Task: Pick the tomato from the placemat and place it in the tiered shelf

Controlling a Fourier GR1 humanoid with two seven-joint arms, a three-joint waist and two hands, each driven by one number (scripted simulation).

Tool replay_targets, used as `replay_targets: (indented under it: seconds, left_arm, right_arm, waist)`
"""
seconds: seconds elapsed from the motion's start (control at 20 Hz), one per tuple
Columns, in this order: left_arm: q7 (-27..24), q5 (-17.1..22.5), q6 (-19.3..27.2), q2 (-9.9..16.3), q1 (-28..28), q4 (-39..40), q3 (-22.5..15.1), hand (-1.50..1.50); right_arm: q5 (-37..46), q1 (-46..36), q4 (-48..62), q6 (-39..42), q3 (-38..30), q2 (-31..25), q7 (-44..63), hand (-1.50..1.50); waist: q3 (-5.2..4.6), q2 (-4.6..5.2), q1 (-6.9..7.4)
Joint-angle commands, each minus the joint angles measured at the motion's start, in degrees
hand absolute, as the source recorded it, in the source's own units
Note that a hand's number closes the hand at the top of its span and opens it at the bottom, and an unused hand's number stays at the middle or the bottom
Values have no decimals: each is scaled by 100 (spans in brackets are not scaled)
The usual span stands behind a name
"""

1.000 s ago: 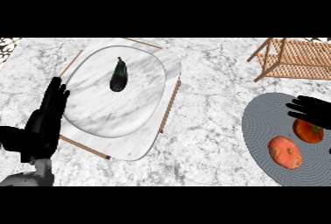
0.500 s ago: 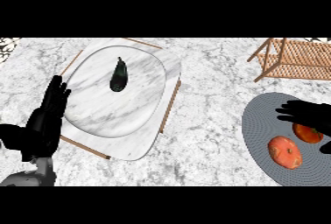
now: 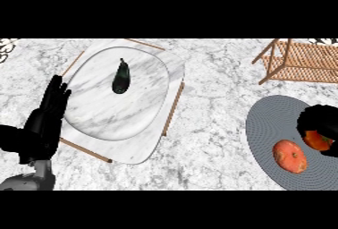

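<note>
Two orange-red tomatoes lie on the round grey placemat (image 3: 267,123) at the right edge. One tomato (image 3: 289,155) lies free near the mat's middle. The other tomato (image 3: 317,141) is partly hidden under my right hand (image 3: 321,120), whose fingers curl over its top. The wooden tiered shelf (image 3: 303,60) stands at the back right, apart from the mat. My left hand (image 3: 45,120) rests open at the left, fingers pointing up.
A large white marble board (image 3: 132,120) on a wooden frame fills the left-centre, with a dark eggplant (image 3: 120,77) on it. Bare marble counter (image 3: 218,89) lies between the board, the placemat and the shelf.
My right hand has closed in over the far tomato, its fingers going from spread to curled round it. The left hand and the other tomato have stayed put.
</note>
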Motion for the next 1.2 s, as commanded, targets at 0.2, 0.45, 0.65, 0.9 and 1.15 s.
replay_targets:
  seconds: [0.2, 0.45, 0.65, 0.9, 1.15]
  left_arm:
    - [-40, -28, 17, 72, 14, 88, 164, 0]
    - [112, 59, -61, 187, -67, 32, 265, 0]
    - [70, -104, 107, -38, 116, 11, 100, 0]
    - [50, 91, -67, 149, 240, -6, 349, 0]
    - [-121, 17, -6, 67, 464, -91, 339, 0]
  right_arm:
    - [-631, 319, 874, 1017, -873, 465, 2204, 150]
    - [-1298, 130, 779, 2153, -1378, 668, 3296, 150]
    - [-1780, 350, 3, 2734, -1641, 669, 3637, 150]
    - [-3069, 14, -992, 3357, -2632, 875, 4494, 150]
    - [-3767, -19, -2079, 3410, -3522, 681, 5965, 150]
  waist:
    - [50, 18, -155]
    - [40, -33, -169]
    - [43, -55, -242]
    - [30, -123, -356]
    - [35, -110, -343]
